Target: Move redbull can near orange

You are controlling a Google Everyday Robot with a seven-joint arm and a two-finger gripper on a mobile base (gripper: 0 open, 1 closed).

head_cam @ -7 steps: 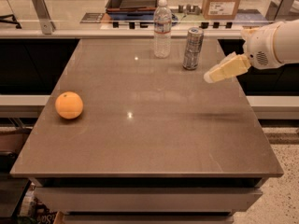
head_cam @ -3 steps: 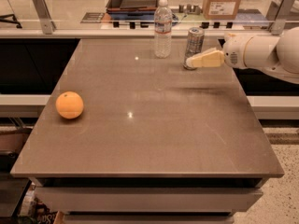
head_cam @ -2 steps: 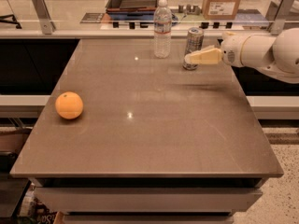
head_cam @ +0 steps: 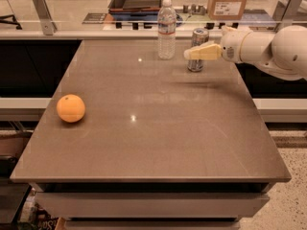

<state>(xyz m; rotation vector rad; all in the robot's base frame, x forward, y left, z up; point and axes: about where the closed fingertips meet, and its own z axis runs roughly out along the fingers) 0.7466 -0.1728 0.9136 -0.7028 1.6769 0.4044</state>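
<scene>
Step in hand: grasp. Cream gripper (head_cam: 191, 54) at brown bench (head_cam: 158, 128) 1 o'clock, overlapping slim silver-grey redbull can (head_cam: 199, 35); clamped or not, cannot tell. Round bright orange (head_cam: 71, 108) at 9 o'clock. Next: secure can, carry there.

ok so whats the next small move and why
Probably get the gripper holding the redbull can securely before any carrying. The gripper sits across the can's mid-height at the far right of the table, but I can't tell whether it is clamped on the can. The orange lies far off near the left edge, and a water bottle stands beside the can.
</scene>
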